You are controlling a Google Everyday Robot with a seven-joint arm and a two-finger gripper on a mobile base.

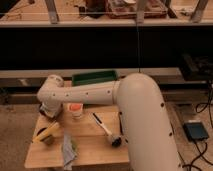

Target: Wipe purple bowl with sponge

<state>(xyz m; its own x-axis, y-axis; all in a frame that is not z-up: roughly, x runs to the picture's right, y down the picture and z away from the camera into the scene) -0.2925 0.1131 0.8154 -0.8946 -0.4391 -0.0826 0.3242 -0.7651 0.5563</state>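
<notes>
**Purple bowl [51, 140] at the upper left, held in the gripper**

From the one camera view, the purple bowl seems to be the small dark round shape at the upper left of the bench [95, 150], in the gripper. I say "seems" because the gripper hides part of it. The gripper [48, 111] hangs at the end of the big white arm [100, 93], above the upper-left part of the bench. It is higher in the frame than the sponge and apart from it. I cannot tell whether the jaws are open or closed. Nothing suggests they hold the sponge, which lies well clear of them.

A white cup [75, 109] with an orange inside stands just to the right of the gripper. A green tray [95, 77] sits behind the arm, a brush [106, 129] lies towards the middle, and a crumpled cloth [67, 148] lies by the front edge.

The risks, as I judge them:
- **Sponge:** it sits near the bench edge, so a slanted or heavy descent could push it over the side.
- **Light bowl:** it may skid or tip under a wiping stroke if nothing steadies it.
- **White cup:** a sideways swing of the wrist could knock it over.
</notes>
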